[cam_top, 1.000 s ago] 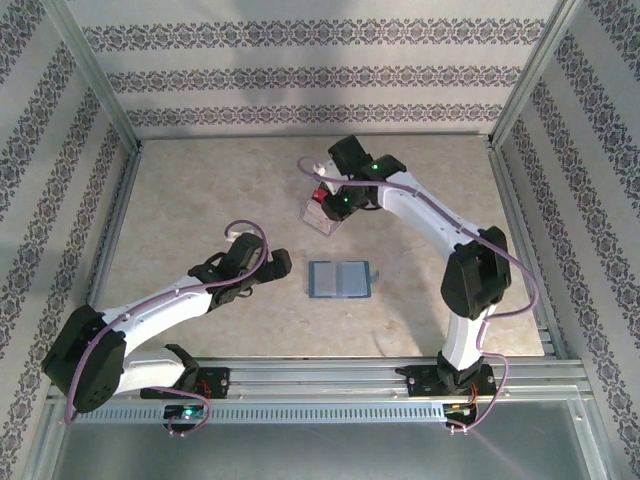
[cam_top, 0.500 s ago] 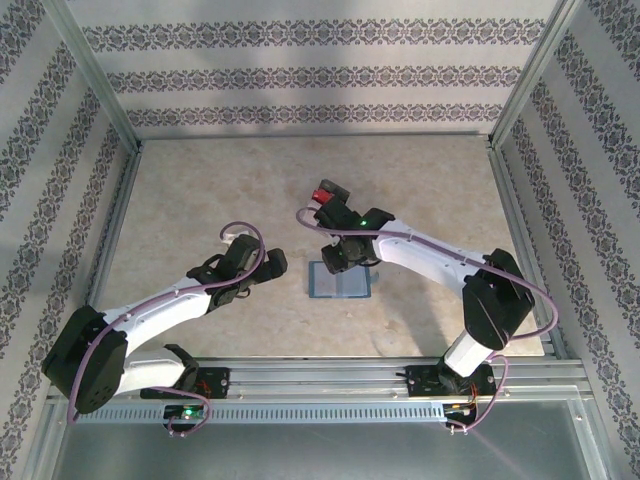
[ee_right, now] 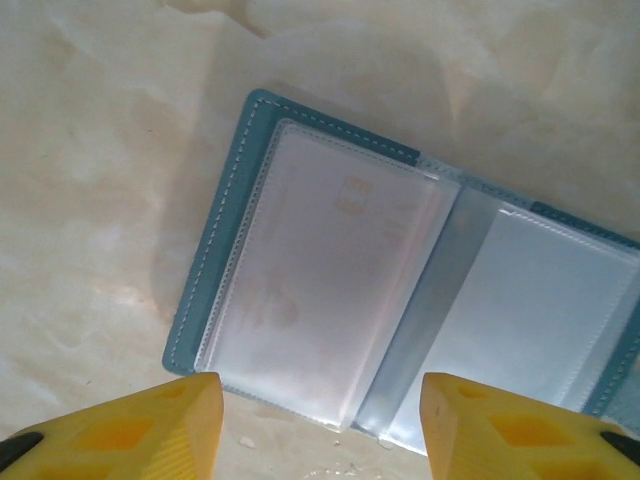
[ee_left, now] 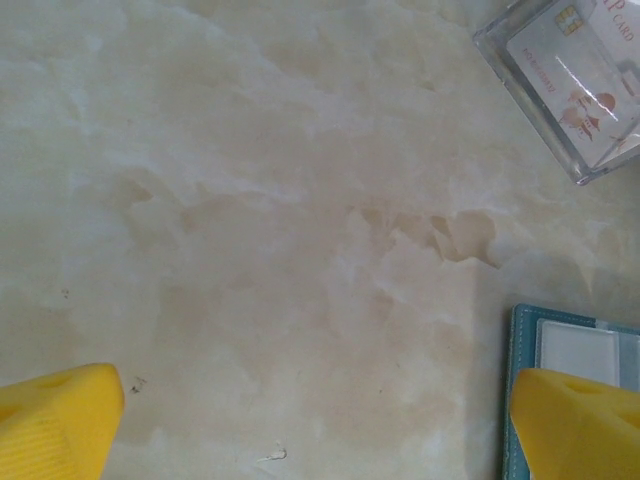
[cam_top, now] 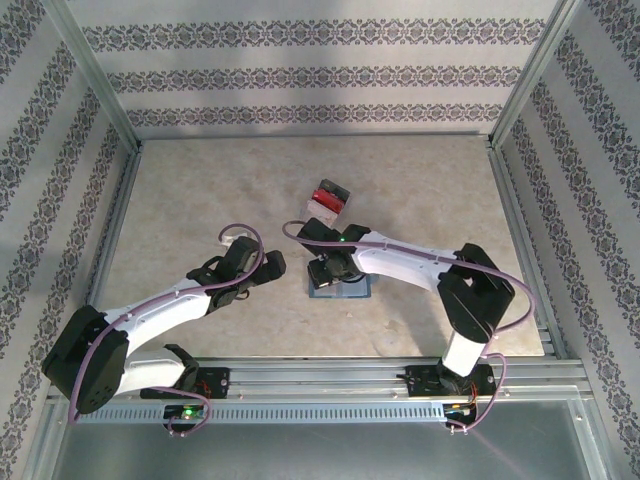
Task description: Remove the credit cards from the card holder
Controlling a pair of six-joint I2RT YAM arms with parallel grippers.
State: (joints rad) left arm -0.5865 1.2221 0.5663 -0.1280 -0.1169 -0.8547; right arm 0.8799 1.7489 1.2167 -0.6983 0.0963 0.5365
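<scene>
Now | card holder (ee_right: 400,300) flat directly under right tool (ee_right: 320,412), jaws parted, empty | left tool (ee_left: 315,415) spread wide just beside it

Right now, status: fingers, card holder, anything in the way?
Left fingers open over bare table. Right fingers open above card holder. Holder unfolded flat, card showing in one sleeve. Clear box apart, nothing blocking.

A pale beige marbled worktop (cam_top: 200,190) lies between wallpapered walls (cam_top: 320,70) with dark floral bands, with aluminium posts (cam_top: 93,75) at the corners and a metal rail (cam_top: 320,372) along the near edge.
</scene>
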